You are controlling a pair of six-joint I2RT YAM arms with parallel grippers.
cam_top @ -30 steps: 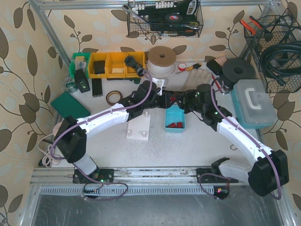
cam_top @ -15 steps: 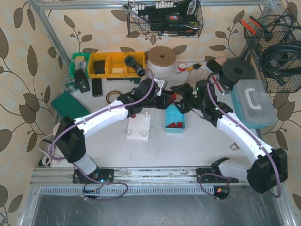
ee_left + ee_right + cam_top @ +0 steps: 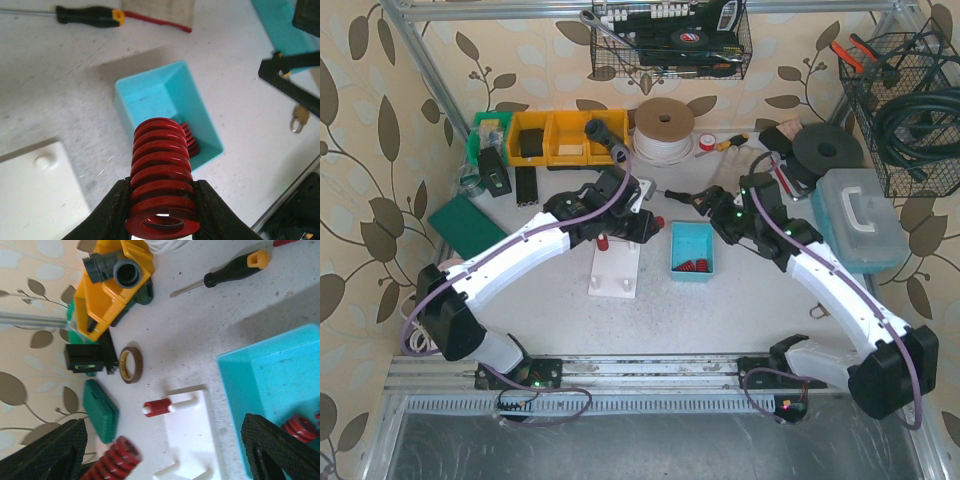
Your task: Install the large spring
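Note:
My left gripper [image 3: 162,187] is shut on the large spring [image 3: 161,160], a thick red coil gripped near its lower end and pointing away from the camera. The same spring [image 3: 112,461] shows at the lower left of the right wrist view. From above, the left gripper [image 3: 646,226] hovers at the far end of the white peg plate [image 3: 618,272]. A small red spring [image 3: 157,407] sits on one of the plate's pegs. My right gripper [image 3: 162,437] is open and empty; in the top view the right gripper [image 3: 713,208] is just beyond the blue bin [image 3: 692,238].
The blue bin [image 3: 150,95] holds more red springs [image 3: 190,142]. A screwdriver [image 3: 90,16] lies behind it. A tape roll [image 3: 131,364], a green case [image 3: 101,410], yellow bins [image 3: 555,137] and a wire spool [image 3: 665,125] fill the back left. A toolbox [image 3: 860,220] stands at right.
The two grippers met over the bin's far end. The right gripper opened and drew back to the right; the left arm carried the large spring left toward the peg plate.

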